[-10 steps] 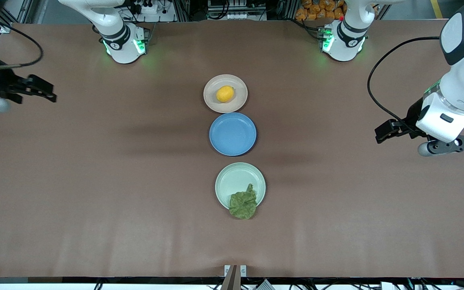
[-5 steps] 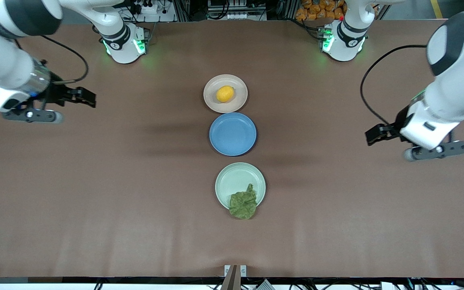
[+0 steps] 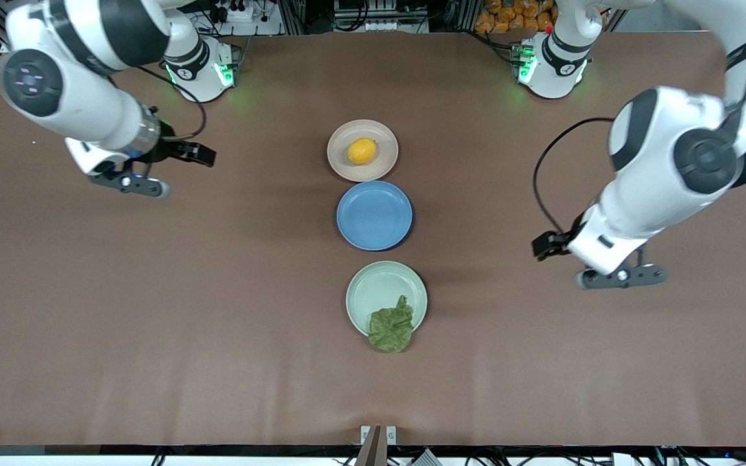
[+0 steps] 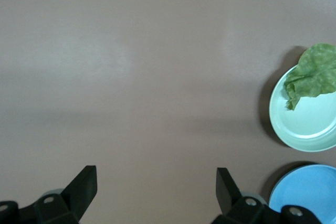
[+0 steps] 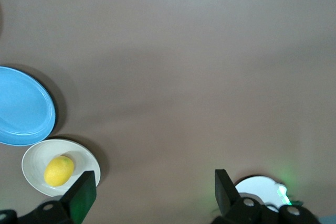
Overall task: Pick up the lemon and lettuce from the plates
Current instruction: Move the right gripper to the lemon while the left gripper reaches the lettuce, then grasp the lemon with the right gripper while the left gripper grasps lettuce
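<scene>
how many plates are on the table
3, in one row: a round beige-pink plate holding the lemon farthest from the front camera, a blue plate in the middle, a pale mint green plate nearest.

Bare brown table [image 3: 217, 310] lies open between each spread gripper, left gripper [image 3: 544, 246] and right gripper [image 3: 201, 154], and the middle row, where only the beige plate [image 3: 340, 165], blue plate [image 3: 374, 215] and green plate [image 3: 373, 285] stand close together, nothing above them.
</scene>
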